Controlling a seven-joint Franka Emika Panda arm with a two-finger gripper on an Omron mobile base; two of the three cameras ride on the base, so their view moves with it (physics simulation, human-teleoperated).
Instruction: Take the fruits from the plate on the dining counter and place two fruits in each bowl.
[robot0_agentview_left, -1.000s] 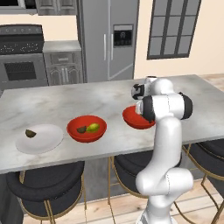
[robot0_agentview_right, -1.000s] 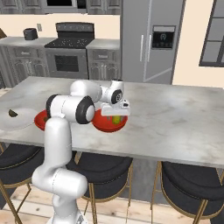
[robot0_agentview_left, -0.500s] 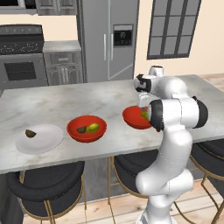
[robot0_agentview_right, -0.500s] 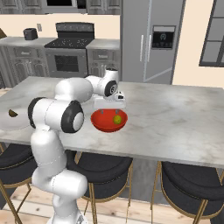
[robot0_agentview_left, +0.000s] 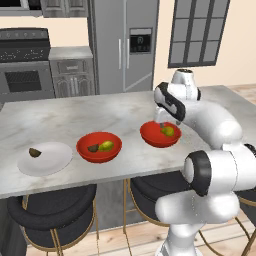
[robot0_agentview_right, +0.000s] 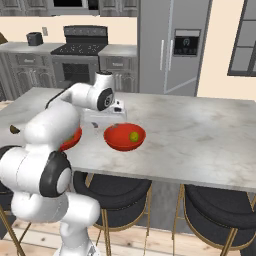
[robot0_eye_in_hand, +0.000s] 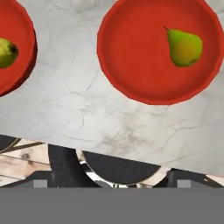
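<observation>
The white arm rises from its base, bends at a dark-jointed elbow and reaches forward over the counter (robot0_agentview_left: 90, 117), its wrist turned down so the hand (robot0_agentview_right: 105, 126) hangs just above and behind the right bowl (robot0_agentview_left: 160, 134). The jaws stand apart, released, with nothing between them; in the hand view the two grey finger tips (robot0_eye_in_hand: 41, 183) sit wide at the bottom edge.

The counter is a long slab of pale grey marbled stone, smooth with faint veining. On it, at the left, lies the plate (robot0_agentview_left: 45, 159), flat, round and plain white, with one dark fruit (robot0_agentview_left: 34, 152) near its far left rim, small, rounded and brown-olive. Beside the plate to the right is the left bowl (robot0_agentview_left: 99, 147), shallow, round and glossy red, holding a dark fruit piece (robot0_agentview_left: 93, 148) touching a pear (robot0_agentview_left: 105, 146), yellow-green. The right bowl, alike in shape and gloss, stands apart from the left one and holds a single second pear (robot0_eye_in_hand: 184, 47): green-yellow with a reddish blush, a broad base, narrow neck and a thin stem. It lies on its side toward one edge of the bowl's smooth red floor.

Black round stools (robot0_agentview_left: 52, 210) with thin brass legs stand tucked below the counter's near edge, on a pale wooden floor.
</observation>
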